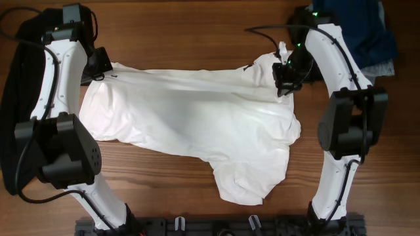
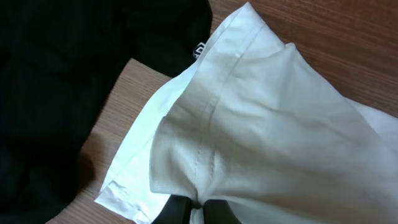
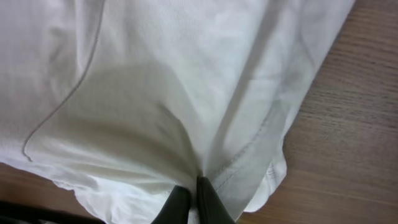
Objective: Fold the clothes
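The shirt (image 1: 190, 124) is pinched thinly between the jaws of the left gripper (image 2: 196, 210) and right gripper (image 3: 189, 202); either fold could be pulled free if stretched unevenly.

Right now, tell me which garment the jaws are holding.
The white T-shirt spread centrally, pinched at both ends. The black garment on the left and the dark blue garment top right lie ungripped.

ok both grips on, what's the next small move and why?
Probably raise both a little and draw them apart: left gripper and right gripper each pinch the white T-shirt at its far edge, and it lies rumpled.
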